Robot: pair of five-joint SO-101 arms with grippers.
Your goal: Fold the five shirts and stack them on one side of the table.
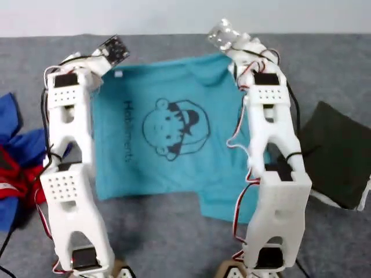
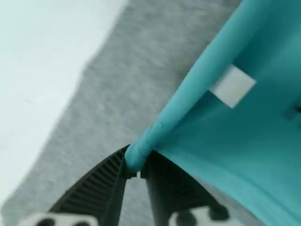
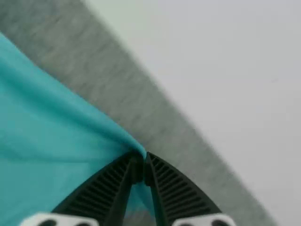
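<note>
Left gripper pinches the teal shirt by its rolled corner, and right gripper clamps the other far corner. The soft, smooth cloth lies spread between them on the fuzzy grey table.

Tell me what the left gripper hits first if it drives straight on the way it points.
Besides the teal shirt edge pinched in it, the left gripper aims across bare grey table cover toward the white surface beyond. Nothing else lies in that line; probably the cover first, though depth is unclear.
</note>
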